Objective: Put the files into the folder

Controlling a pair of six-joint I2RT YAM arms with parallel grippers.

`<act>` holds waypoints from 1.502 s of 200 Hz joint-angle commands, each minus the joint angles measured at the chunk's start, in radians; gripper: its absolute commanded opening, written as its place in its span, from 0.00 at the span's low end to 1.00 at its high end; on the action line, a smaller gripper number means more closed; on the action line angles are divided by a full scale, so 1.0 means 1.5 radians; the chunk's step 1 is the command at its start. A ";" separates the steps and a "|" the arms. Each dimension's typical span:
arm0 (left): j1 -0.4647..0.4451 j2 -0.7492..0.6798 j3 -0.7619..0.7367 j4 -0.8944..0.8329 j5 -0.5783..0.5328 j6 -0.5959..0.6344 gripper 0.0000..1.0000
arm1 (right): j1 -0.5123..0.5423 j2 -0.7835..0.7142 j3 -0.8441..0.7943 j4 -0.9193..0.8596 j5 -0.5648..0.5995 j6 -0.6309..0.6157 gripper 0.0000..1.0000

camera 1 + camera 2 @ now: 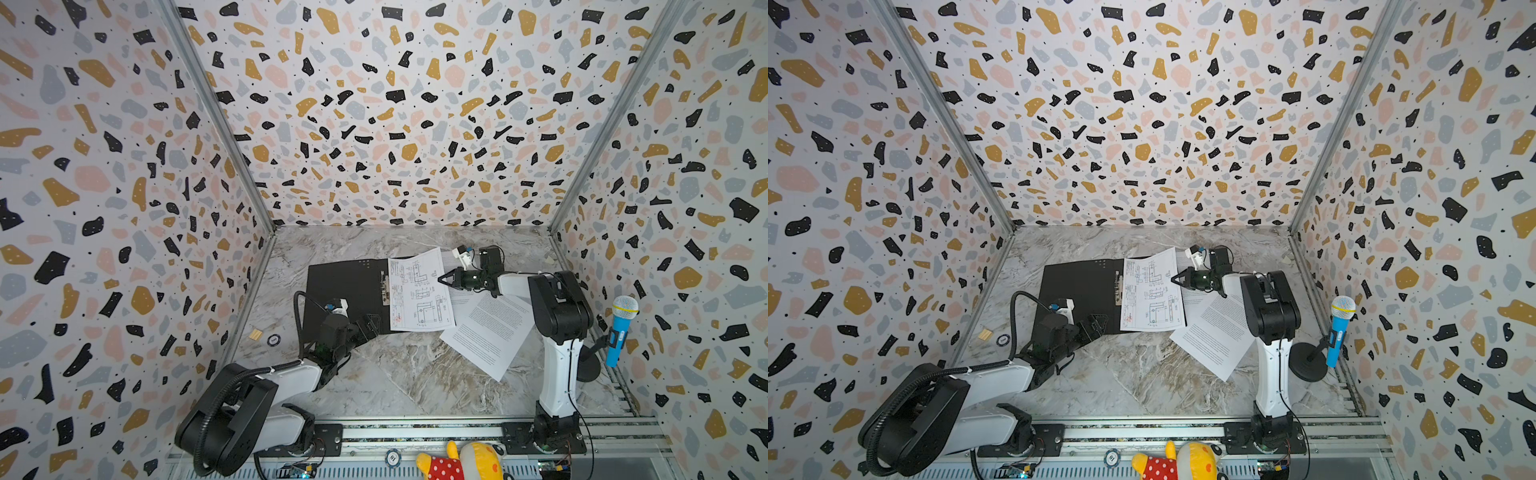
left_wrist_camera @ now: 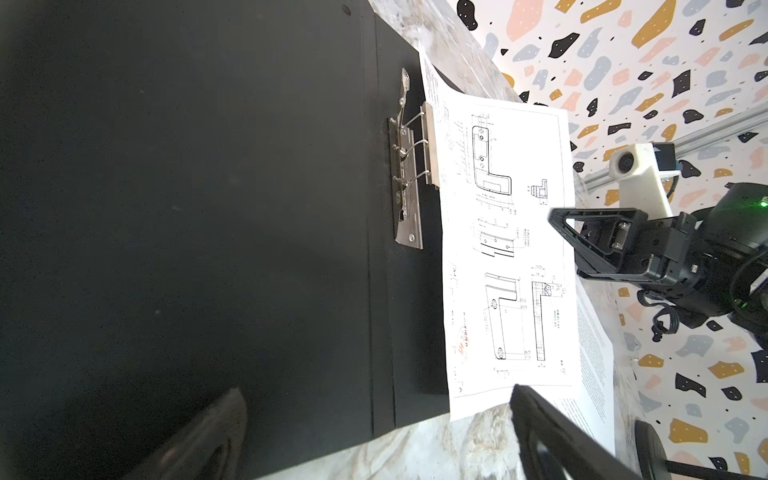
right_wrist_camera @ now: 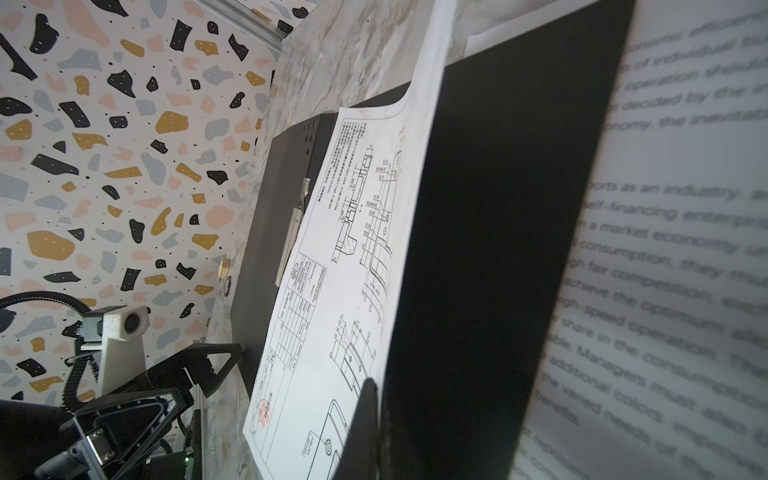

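the right jaws are pressed together on the right edge of the drawing sheet (image 1: 419, 291), about midway along it. that edge and the far right corner ride up off what lies beneath. the left jaws are spread wide and hold nothing. they sit over the near edge of the folder (image 1: 345, 286), at its left half; whether the tips touch it cannot be told.

the folder lies open on the bench (image 1: 395, 374), black inside up, with the metal clip (image 1: 385, 286) along its spine. the drawing sheet covers its right half, with its left edge against the clip; whether it sits under the clip's bar cannot be told. two text sheets lie outside the folder, to its right. one text sheet (image 1: 490, 332) lies askew at the near right. the other text sheet (image 1: 467, 296) is farther back and mostly covered.

the right arm (image 1: 557, 365) rises from the near rail, bends, and reaches left and low. the left arm (image 1: 291, 374) stretches low from the near left toward the folder.
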State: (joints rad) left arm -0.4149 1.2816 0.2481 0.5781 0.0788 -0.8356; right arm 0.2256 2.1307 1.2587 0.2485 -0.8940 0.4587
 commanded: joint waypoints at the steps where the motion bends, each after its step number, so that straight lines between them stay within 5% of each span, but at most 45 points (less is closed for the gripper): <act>1: 0.004 0.002 -0.007 0.029 0.008 -0.003 1.00 | 0.004 0.000 0.017 -0.017 -0.003 -0.019 0.00; 69: 0.004 -0.002 -0.011 0.027 0.009 -0.001 0.99 | 0.002 0.009 0.051 -0.078 -0.013 -0.075 0.00; 300: 0.004 0.014 -0.007 0.037 0.016 -0.004 1.00 | 0.015 0.065 0.121 -0.084 0.011 -0.037 0.00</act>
State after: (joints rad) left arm -0.4149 1.2968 0.2417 0.5957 0.0967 -0.8356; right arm 0.2432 2.2391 1.4113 0.1532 -0.8883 0.4103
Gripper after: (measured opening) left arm 0.997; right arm 0.046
